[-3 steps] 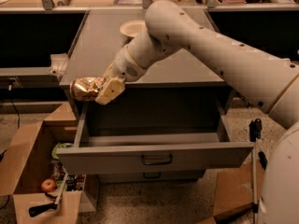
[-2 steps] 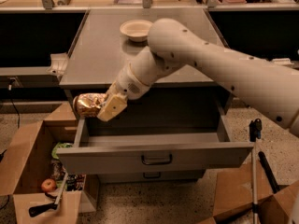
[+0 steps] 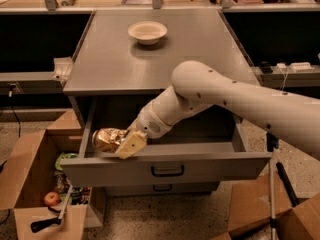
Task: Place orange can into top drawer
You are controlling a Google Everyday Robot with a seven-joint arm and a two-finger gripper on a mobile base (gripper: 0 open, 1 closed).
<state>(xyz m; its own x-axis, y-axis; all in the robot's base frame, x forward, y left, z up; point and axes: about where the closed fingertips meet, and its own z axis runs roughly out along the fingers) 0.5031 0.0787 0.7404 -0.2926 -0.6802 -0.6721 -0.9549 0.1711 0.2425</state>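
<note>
The orange can [image 3: 107, 139] is a shiny, dented gold-orange can, held on its side at the left end of the open top drawer [image 3: 165, 168], just above its front edge. My gripper [image 3: 125, 143] is shut on the can, with a tan finger pad [image 3: 131, 145] showing on the near side. My white arm reaches in from the right, over the drawer. The drawer is pulled out wide, with a curved handle [image 3: 167, 171] at the centre of its front panel.
A white bowl [image 3: 147, 32] sits on the grey cabinet top [image 3: 200, 49]. A shallower drawer front [image 3: 162, 188] lies below. An open cardboard box [image 3: 35, 184] with an apple and clutter stands at the left; more boxes and a pole stand at the right.
My arm has swung down and to the right, carrying the can from outside the drawer's left side down to the drawer's left end.
</note>
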